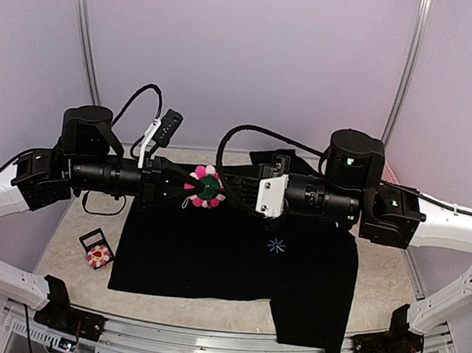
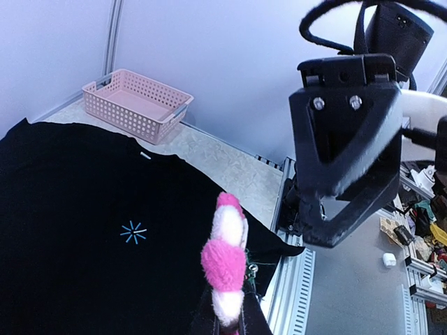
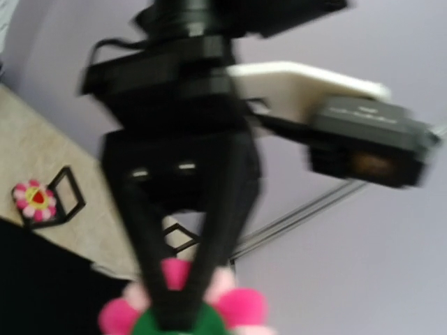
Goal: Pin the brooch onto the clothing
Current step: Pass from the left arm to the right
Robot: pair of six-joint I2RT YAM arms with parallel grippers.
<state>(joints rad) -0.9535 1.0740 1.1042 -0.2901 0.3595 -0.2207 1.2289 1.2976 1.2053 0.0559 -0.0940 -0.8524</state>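
Observation:
The black T-shirt (image 1: 205, 260) lies flat on the table, its light-blue starburst (image 1: 276, 245) on the chest. It also shows in the left wrist view (image 2: 63, 202), with the starburst (image 2: 133, 232). My left gripper (image 1: 188, 187) is shut on the pink-and-white brooch (image 1: 206, 187) and holds it above the shirt's far edge, green back up. In the left wrist view the brooch (image 2: 225, 262) is edge-on between my fingers. My right gripper (image 1: 233, 189) hovers just right of the brooch, apart from it; its fingers (image 2: 325, 236) are part open, empty. In the blurred right wrist view the left gripper pinches the brooch (image 3: 241, 310).
A second flower brooch (image 1: 97, 255) sits on a small black stand at the table's left, and shows in the right wrist view (image 3: 35, 200). A pink basket (image 2: 136, 105) stands past the shirt's right side. Metal rails (image 1: 231, 344) run along the near edge.

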